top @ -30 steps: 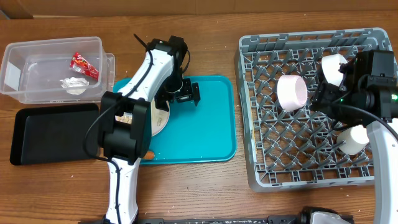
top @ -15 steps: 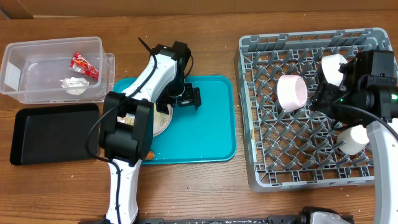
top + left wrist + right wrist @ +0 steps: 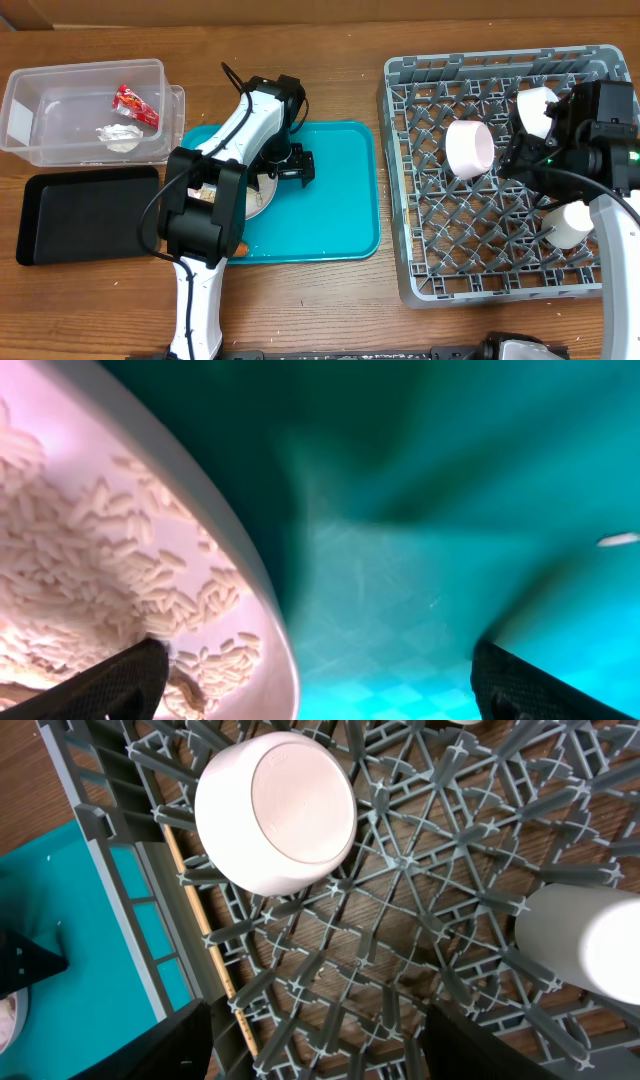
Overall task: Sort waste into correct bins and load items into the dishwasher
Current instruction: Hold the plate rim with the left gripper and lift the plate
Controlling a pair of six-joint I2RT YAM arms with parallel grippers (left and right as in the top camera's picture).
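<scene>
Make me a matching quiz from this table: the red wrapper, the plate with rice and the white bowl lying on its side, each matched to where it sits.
Things:
1. red wrapper
2. plate with rice
3. white bowl

Places:
A. in the grey rack
B. in the clear tub
C. on the teal tray

Pairs: 1-B, 2-C, 3-A.

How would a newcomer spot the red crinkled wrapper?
Look at the clear rectangular plastic tub at the overhead view's top left, next to the shallow black tray. Inside, the red crinkled wrapper lies near a crumpled white paper wad; it alone is red.
</scene>
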